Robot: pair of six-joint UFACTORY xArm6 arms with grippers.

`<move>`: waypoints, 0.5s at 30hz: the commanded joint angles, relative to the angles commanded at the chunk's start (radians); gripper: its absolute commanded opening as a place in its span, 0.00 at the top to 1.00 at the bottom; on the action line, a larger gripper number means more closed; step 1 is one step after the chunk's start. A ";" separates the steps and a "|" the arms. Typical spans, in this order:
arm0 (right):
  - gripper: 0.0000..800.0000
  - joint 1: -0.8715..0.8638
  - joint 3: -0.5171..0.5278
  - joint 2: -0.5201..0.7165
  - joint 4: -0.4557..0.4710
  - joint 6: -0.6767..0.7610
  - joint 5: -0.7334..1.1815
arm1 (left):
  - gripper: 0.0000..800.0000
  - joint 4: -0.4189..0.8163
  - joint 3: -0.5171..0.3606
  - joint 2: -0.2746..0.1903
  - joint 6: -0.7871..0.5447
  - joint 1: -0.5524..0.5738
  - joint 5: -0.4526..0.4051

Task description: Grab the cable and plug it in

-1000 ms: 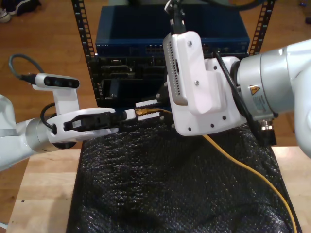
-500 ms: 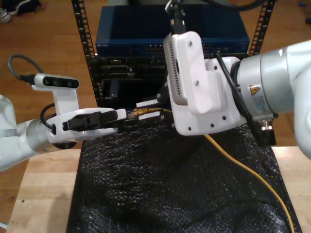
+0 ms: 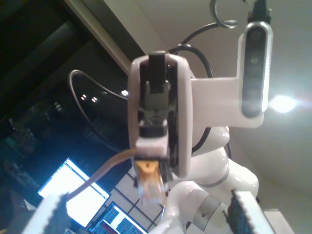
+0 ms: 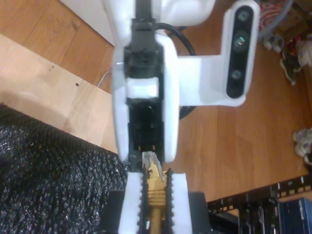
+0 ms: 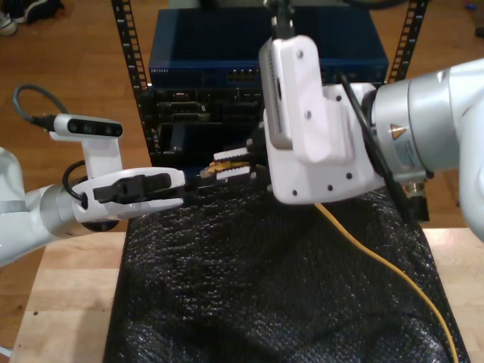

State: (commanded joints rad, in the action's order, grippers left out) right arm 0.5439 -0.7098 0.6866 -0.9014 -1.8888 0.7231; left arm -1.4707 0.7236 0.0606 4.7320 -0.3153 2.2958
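My second gripper [image 4: 154,192], jaws clenched on thin yellow-orange cable [image 5: 393,276], points its clear plug [image 4: 152,163] left at my first gripper [image 5: 189,184]; its jaws' state unclear.

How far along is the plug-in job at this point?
Done: my second gripper clamps the cable just behind its plug. In hand: the plug faces my open first gripper. Left: plugging into the rack gear; no port reached yet.
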 joint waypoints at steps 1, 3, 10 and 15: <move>1.00 -0.012 -0.002 -0.005 0.000 0.006 0.000 | 0.01 0.000 0.000 -0.002 -0.002 -0.002 -0.008; 1.00 -0.037 -0.008 -0.006 0.000 0.034 0.000 | 0.01 0.002 0.003 -0.003 -0.002 -0.003 -0.043; 1.00 -0.129 -0.017 -0.037 0.002 0.097 0.006 | 0.01 0.006 0.015 -0.040 -0.003 -0.034 -0.163; 1.00 -0.181 -0.020 -0.041 0.005 0.150 0.011 | 0.01 0.046 0.046 -0.083 -0.003 -0.046 -0.216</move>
State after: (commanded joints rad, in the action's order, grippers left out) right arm 0.3629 -0.7298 0.6452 -0.8968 -1.7384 0.7338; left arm -1.4246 0.7697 -0.0222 4.7289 -0.3613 2.0794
